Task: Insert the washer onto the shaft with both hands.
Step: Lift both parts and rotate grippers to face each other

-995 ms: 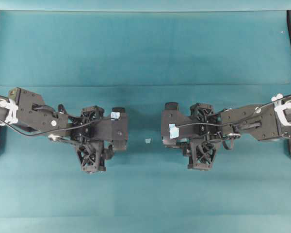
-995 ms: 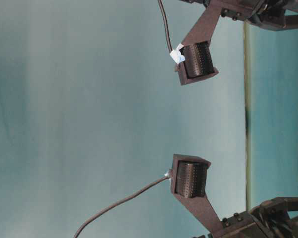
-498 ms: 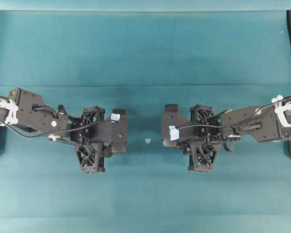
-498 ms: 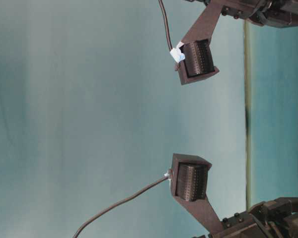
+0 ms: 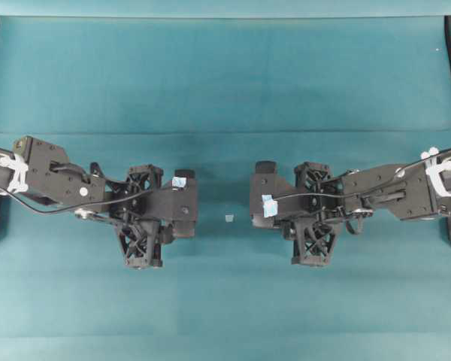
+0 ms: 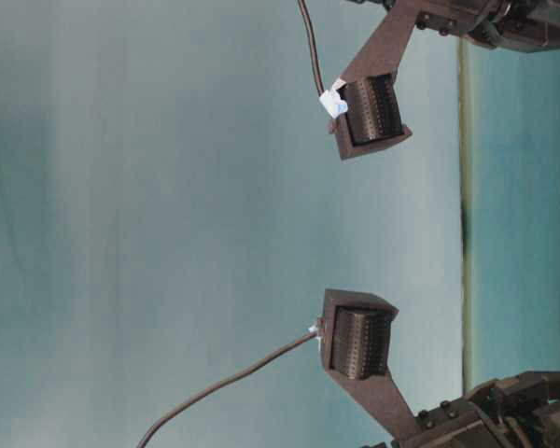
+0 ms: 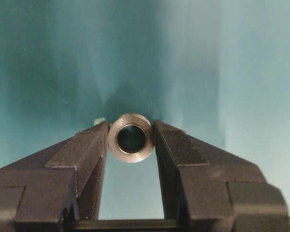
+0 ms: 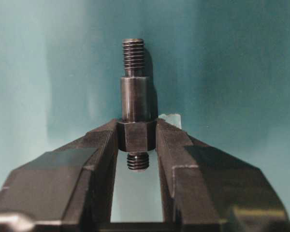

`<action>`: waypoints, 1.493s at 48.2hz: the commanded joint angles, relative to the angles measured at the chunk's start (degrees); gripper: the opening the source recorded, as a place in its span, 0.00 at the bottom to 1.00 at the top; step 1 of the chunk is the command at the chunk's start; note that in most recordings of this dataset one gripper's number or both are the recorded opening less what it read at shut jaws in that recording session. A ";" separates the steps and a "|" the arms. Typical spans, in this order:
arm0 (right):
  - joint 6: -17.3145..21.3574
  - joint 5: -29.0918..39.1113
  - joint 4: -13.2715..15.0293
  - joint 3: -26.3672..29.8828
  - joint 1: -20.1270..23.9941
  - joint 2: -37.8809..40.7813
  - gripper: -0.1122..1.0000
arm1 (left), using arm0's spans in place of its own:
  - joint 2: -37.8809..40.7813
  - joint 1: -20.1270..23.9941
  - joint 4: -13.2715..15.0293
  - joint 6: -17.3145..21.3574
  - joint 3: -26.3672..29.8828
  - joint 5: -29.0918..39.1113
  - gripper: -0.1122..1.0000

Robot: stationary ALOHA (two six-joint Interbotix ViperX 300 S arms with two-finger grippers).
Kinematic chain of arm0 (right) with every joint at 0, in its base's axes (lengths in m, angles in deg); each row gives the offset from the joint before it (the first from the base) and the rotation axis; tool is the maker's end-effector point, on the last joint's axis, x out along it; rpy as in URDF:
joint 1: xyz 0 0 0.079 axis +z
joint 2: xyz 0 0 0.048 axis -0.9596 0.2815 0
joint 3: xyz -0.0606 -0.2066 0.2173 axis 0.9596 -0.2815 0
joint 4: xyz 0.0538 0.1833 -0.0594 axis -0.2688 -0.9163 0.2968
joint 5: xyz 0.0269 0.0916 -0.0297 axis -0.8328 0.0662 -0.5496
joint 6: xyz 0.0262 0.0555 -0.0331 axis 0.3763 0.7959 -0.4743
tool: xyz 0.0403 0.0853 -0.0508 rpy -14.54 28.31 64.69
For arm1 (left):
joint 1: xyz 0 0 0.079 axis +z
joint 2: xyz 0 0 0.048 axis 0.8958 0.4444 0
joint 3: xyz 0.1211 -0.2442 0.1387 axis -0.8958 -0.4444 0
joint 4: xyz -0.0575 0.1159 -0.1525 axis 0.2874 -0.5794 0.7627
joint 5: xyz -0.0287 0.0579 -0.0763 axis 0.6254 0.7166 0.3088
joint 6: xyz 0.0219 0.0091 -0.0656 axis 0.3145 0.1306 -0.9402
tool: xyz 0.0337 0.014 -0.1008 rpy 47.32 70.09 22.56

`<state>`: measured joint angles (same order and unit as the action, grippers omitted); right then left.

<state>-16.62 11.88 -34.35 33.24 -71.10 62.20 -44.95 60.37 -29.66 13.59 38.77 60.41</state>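
Metal washer [image 7: 131, 137] clamped in left hand [image 7: 131, 145]

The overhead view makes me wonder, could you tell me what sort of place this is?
Probably a robotics lab bench: a teal mat under two arms, the left gripper clamping a washer, the right gripper a shaft.

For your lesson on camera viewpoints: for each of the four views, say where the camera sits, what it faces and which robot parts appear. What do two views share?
Overhead: above, facing down on the teal table; both arms, left gripper, right gripper.
Table-level: low, turned sideways; two wrist cameras and arm parts.
Left wrist: on the left arm, looking along its fingers, shut on the washer.
Right wrist: likewise, fingers shut on the shaft.
Shared: overhead and table-level both show both grippers.
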 commanded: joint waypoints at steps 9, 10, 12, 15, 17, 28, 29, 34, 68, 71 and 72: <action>-0.44 0.00 0.18 -0.26 -0.35 0.26 0.10 | -0.53 -0.26 -0.09 0.09 0.53 0.09 0.41; -0.44 -0.09 0.18 -0.35 -0.35 0.18 0.10 | -0.62 -0.26 -0.09 0.09 0.53 0.09 0.41; -0.44 -0.35 0.18 -0.35 -0.35 -0.09 0.10 | -0.79 -0.18 -0.09 0.09 0.44 0.18 0.41; -0.53 -0.79 0.18 -0.44 -0.35 -0.70 0.10 | -1.23 -0.26 -0.09 0.09 0.44 0.62 0.41; -0.53 -1.23 0.18 -0.62 -0.44 -1.14 0.10 | -1.67 -0.18 -0.09 0.09 0.35 0.79 0.41; -0.35 -2.90 0.18 -1.14 -0.62 -3.16 0.10 | -2.90 -0.26 -0.09 -0.26 -0.09 0.79 0.41; -0.35 -2.90 0.18 -1.05 -0.62 -3.25 0.10 | -2.90 -0.26 -0.09 -0.18 -0.09 0.70 0.41; -0.35 -2.90 0.18 -1.05 -0.62 -3.78 0.10 | -3.34 -0.35 -0.09 0.18 0.35 0.35 0.41; 0.26 -16.26 -1.23 -6.77 -0.62 -12.13 0.10 | -10.81 -0.18 -0.09 0.18 -3.87 -14.68 0.41; 0.35 -19.16 -1.32 -8.26 -0.53 -13.27 0.10 | -11.25 -0.09 -0.09 0.18 -4.66 -17.49 0.41; 0.35 -20.13 -1.32 -8.79 -0.44 -13.54 0.10 | -11.34 -0.09 -0.09 0.18 -4.83 -18.19 0.41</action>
<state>-16.53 -4.73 -35.40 25.51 -71.81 51.04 -54.88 60.19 -29.66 13.85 34.02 45.30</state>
